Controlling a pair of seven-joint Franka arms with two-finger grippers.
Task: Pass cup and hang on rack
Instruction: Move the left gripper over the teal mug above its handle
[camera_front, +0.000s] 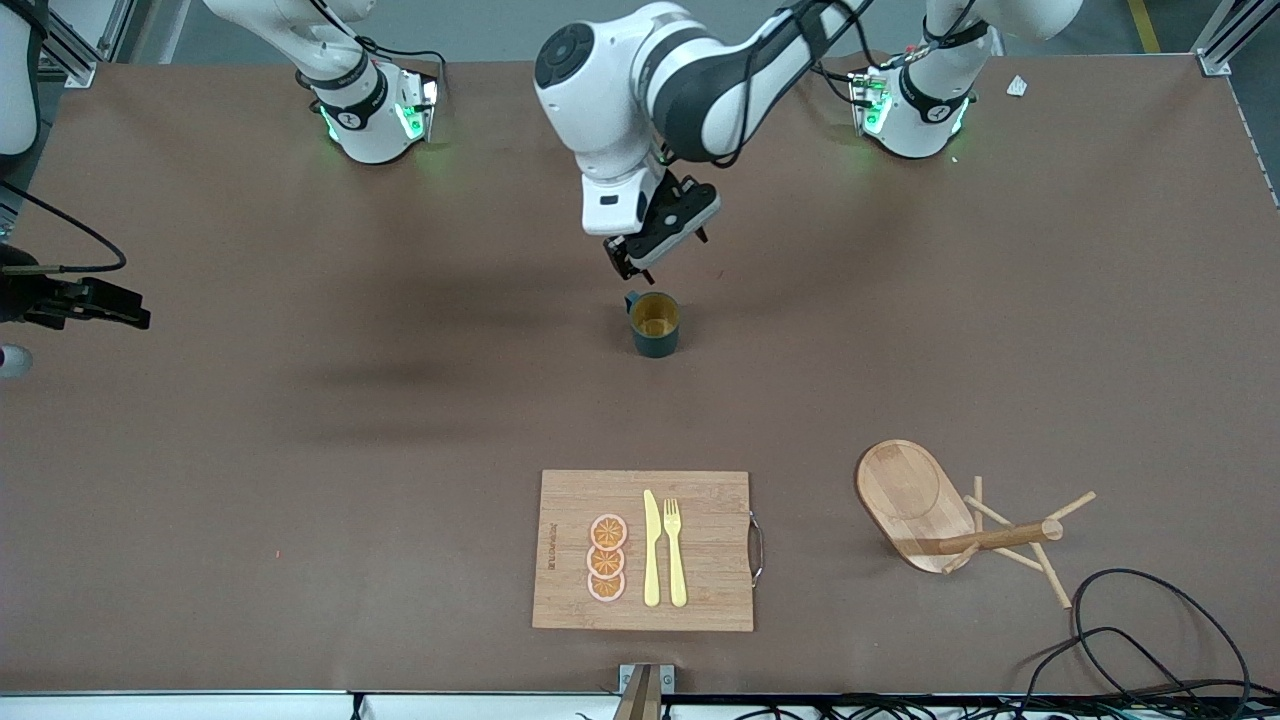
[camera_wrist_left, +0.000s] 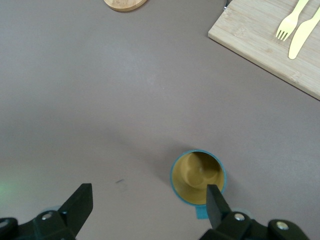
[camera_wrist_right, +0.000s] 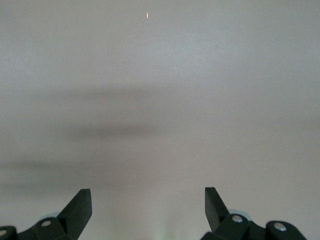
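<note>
Teal on the outside and yellow-orange inside, the cup (camera_front: 655, 324) stands upright near the middle of a brown table (camera_front: 300, 450). Above it hangs the left gripper (camera_front: 640, 262), jaws spread wide and holding nothing; in the left wrist view the cup (camera_wrist_left: 198, 178) sits just beside one fingertip (camera_wrist_left: 214, 197). The right gripper (camera_wrist_right: 148, 202), also spread wide and empty, waits over bare table at the right arm's end. Nearer the front camera, toward the left arm's end, the wooden rack (camera_front: 950, 520) stands upright on its base. A bamboo cutting board (camera_front: 700, 545) nearby carries orange slices (camera_front: 606, 558), a yellow knife (camera_front: 651, 548) and fork (camera_front: 675, 550).
</note>
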